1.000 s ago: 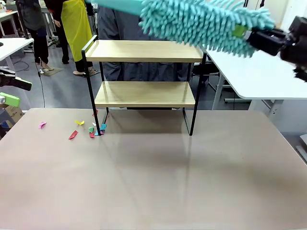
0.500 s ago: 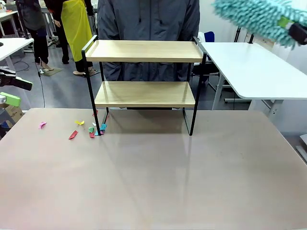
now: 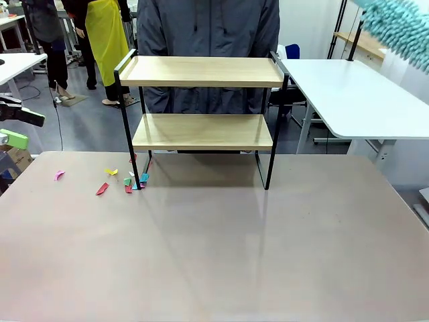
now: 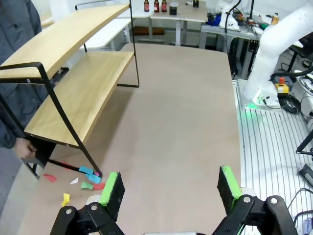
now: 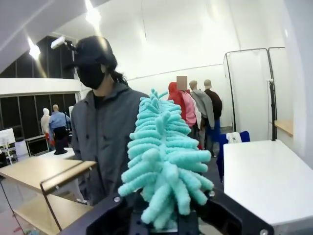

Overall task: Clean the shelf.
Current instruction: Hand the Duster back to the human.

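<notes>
The shelf (image 3: pixel 201 70) stands at the table's far middle, both wooden boards bare; it also appears at the left of the left wrist view (image 4: pixel 73 93) and low left in the right wrist view (image 5: pixel 39 171). A teal fluffy duster (image 3: pixel 399 27) hangs in the top right corner, right of the shelf and well above it. My right gripper (image 5: pixel 164 209) is shut on the duster (image 5: pixel 164 161), which rises between its fingers. My left gripper (image 3: pixel 17 127) sits at the left edge, off the table, and is open (image 4: pixel 171 188) with nothing between its green pads.
Several coloured paper scraps (image 3: pixel 124 181) lie on the table by the shelf's left front leg (image 4: pixel 85 181). A person in a grey jacket (image 3: pixel 208 27) stands right behind the shelf. A white side table (image 3: pixel 355 94) stands at the right.
The duster has swung to the right, from over the shelf's top board to the picture's top right corner. The right gripper has left the front view. The left arm has not moved.
</notes>
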